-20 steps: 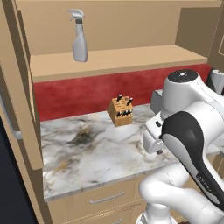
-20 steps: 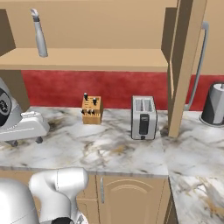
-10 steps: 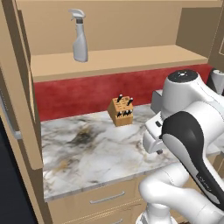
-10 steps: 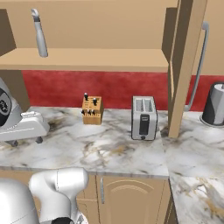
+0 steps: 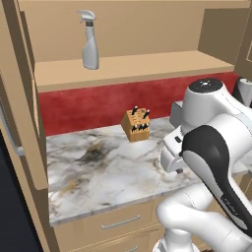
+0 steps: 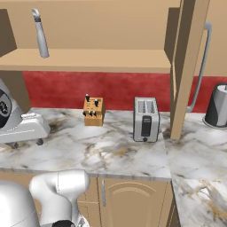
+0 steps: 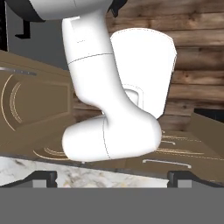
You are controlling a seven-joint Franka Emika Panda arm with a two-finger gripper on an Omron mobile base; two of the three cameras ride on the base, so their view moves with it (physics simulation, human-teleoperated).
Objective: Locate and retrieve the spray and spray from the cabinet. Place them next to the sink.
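Left base view shows the cabinet (image 5: pixel 128 69) with its doors open, and one spray (image 5: pixel 89 42), the one with the pistol trigger head, stands upright on the wooden shelf, toward the left part of it. Below the shelf the marble counter (image 5: pixel 98 167) carries a knife block (image 5: pixel 136 125) near the red wall. The white arm (image 5: pixel 216 147) is folded close in front of the base at the lower right, well below the shelf and well apart from the bottle, so I judge that the task is at its beginning: no bottle is taken out yet and nothing is put beside a sink. Right base view shows the same bottle side-on as a slim shape at the left end of the shelf (image 6: pixel 40 33), and on the counter there are the knife block, a toaster (image 6: pixel 146 119) and a paper towel holder further right; I cannot see a second bottle or a sink here. Hand view looks back at the robot's own body and lower cabinet fronts (image 7: pixel 30 109), so the hand points low and away from the shelf. The gripper (image 7: pixel 113 179) has its two tips at the full width, and nothing is between them.
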